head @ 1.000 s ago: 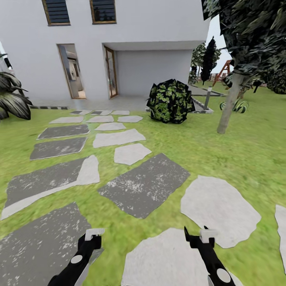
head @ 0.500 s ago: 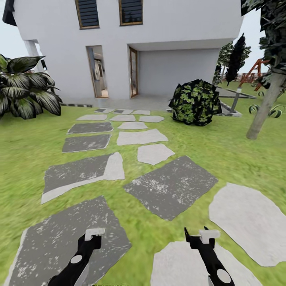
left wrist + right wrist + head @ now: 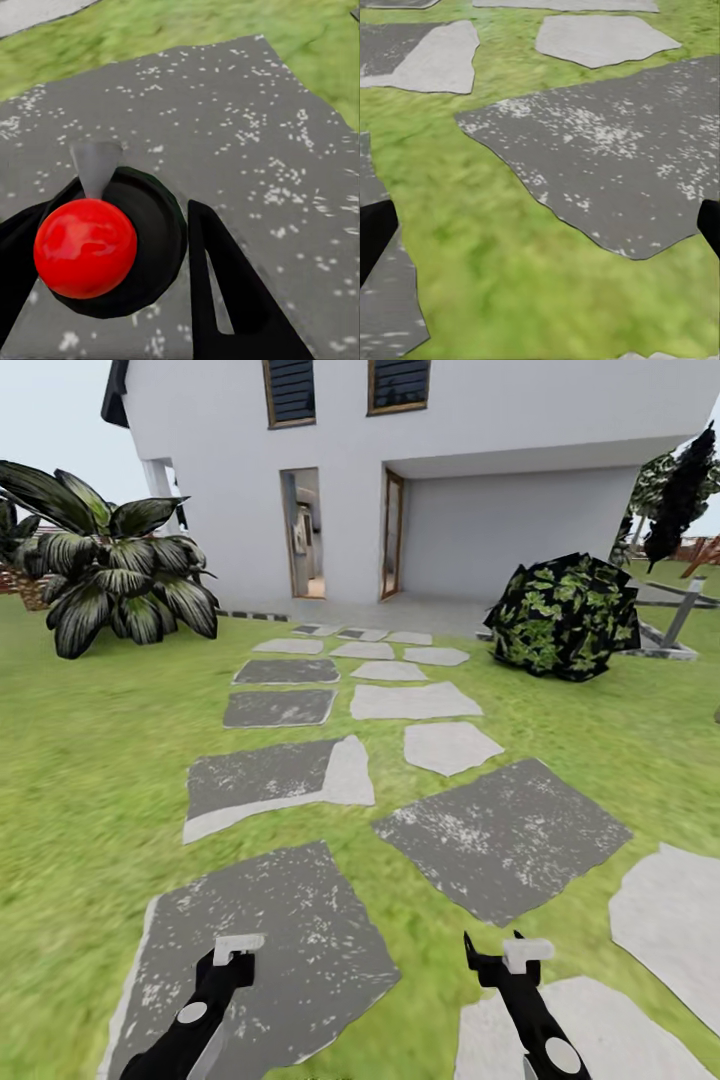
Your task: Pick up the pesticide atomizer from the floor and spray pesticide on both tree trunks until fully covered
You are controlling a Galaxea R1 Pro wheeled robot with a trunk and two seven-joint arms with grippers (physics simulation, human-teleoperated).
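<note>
Floor (image 3: 90, 790) lies just ahead of right hand (image 3: 497, 951).

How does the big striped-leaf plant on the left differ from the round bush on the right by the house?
The striped-leaf plant spreads long, drooping dark leaves with pale stripes; the round bush is a compact ball of small leaves, black mottled with bright green. The plant stands out on the lawn, left of the stepping stones; the bush sits at the paving's edge, right of them. Both are low, dark garden shrubs.

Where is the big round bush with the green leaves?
In the head view, the round bush sits on the lawn at the right, in front of the white house, just beyond the stepping stones.
</note>
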